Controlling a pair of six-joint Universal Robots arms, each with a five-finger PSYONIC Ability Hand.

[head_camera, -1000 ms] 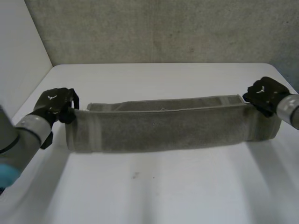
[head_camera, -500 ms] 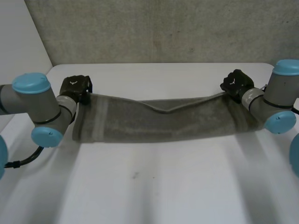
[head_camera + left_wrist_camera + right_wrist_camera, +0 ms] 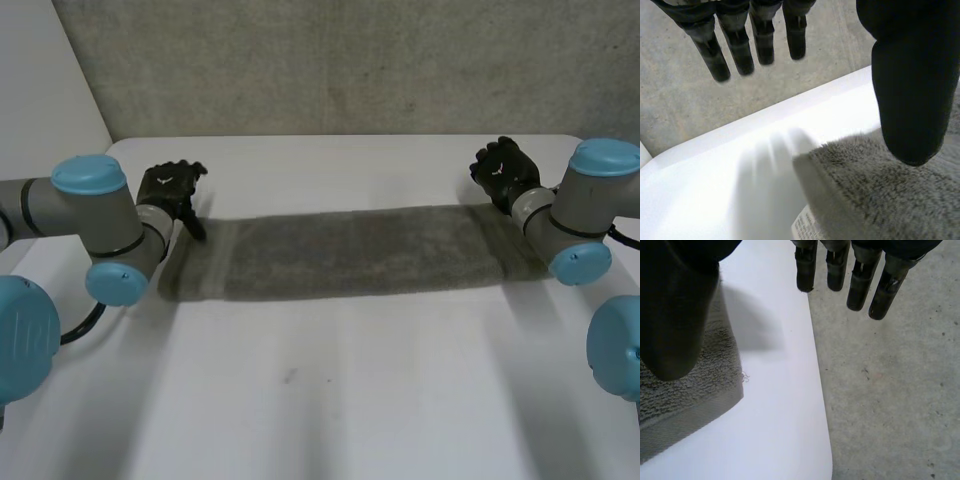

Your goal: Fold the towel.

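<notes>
The towel (image 3: 350,252) is lying flat on the white table (image 3: 330,400) as a long, narrow grey strip, folded lengthwise, and its two short ends are pointing toward the two arms. The left hand (image 3: 170,190) is hovering just beyond the towel's left end, at its far corner, with its fingers (image 3: 740,45) reaching out straight and spread apart, gripping nothing. Its thumb (image 3: 912,90) is hanging over the pile of that corner, and whether the tip is touching the cloth cannot be told. A small white label (image 3: 801,229) is peeking out from under the towel's edge beside that corner. The right hand (image 3: 505,172) is sitting just past the towel's far long edge, near its right end, also at the far corner, with its fingers (image 3: 860,280) extending straight and apart, well off the towel and still short of the table's far edge. Its thumb (image 3: 675,315) is hanging above the towel's corner, holding nothing against it. Both grey arms with light-blue caps are flanking the towel's ends, and a rough grey wall (image 3: 330,60) is rising behind the towel's far long edge.
</notes>
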